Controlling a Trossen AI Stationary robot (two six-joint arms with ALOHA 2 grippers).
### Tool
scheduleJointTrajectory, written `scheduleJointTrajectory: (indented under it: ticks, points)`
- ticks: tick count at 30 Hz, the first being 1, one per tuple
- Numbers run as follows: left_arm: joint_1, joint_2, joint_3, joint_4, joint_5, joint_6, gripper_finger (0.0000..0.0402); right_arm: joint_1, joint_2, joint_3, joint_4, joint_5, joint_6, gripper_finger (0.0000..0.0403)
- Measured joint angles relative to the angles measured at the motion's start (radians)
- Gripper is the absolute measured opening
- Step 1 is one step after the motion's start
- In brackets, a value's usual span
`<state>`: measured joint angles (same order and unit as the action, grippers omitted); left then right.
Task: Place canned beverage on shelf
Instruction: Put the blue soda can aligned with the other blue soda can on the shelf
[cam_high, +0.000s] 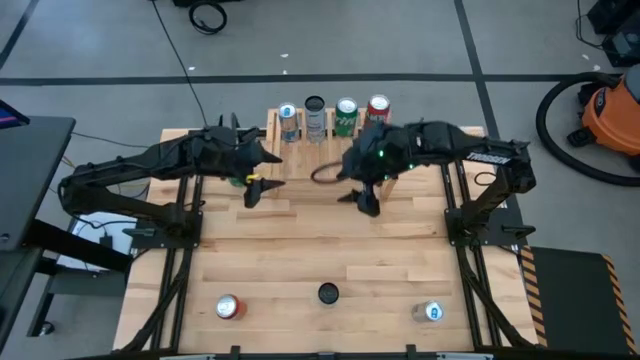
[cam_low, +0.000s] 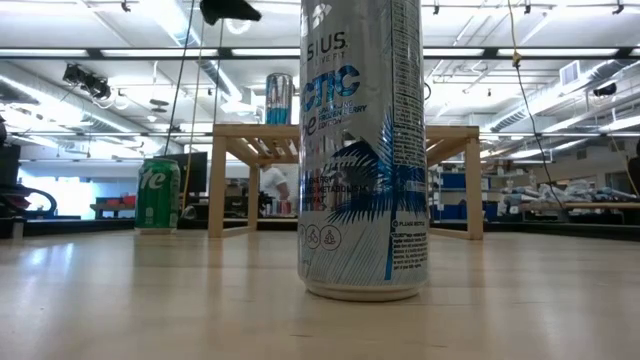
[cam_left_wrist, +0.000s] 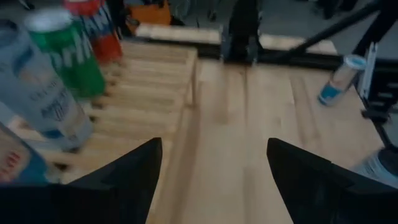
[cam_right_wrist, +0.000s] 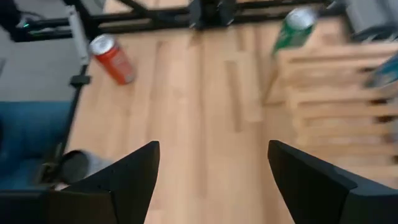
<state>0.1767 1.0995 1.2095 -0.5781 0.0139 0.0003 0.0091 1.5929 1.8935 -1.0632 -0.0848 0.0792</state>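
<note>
The tall can (cam_low: 362, 150) is cut off at the picture's top.

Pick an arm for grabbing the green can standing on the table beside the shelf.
Left, probably. The green can stands at the left end of the shelf, close beside the left end effector, which is open and empty. The right end effector, also open, hangs farther off, before the shelf's right half.

The table (cam_high: 300, 250) is made of pale wooden planks, smooth with a soft sheen. The shelf (cam_low: 450, 135) is built of light, unpainted wood with a matt look. The cans are of glossy printed metal: a silver-blue can (cam_low: 363, 150) and a green can (cam_low: 157, 195) are seen with bright reflections. The gripper fingers (cam_left_wrist: 124, 180) are of matt black material.
</note>
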Motion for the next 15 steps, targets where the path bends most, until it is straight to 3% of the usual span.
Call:
scheduleJointTrajectory:
  ticks: [7,15]
  points:
    - [-0.054,-0.009,-0.001,-0.148,-0.001,-0.044,0.0299,0.095,0.004,-0.093,0.046,-0.022,0.101,0.0309]
    - [-0.121,-0.009,-0.001,-0.28,0.0,-0.132,0.0299,0.176,0.03,-0.167,0.212,0.049,0.096,0.0329]
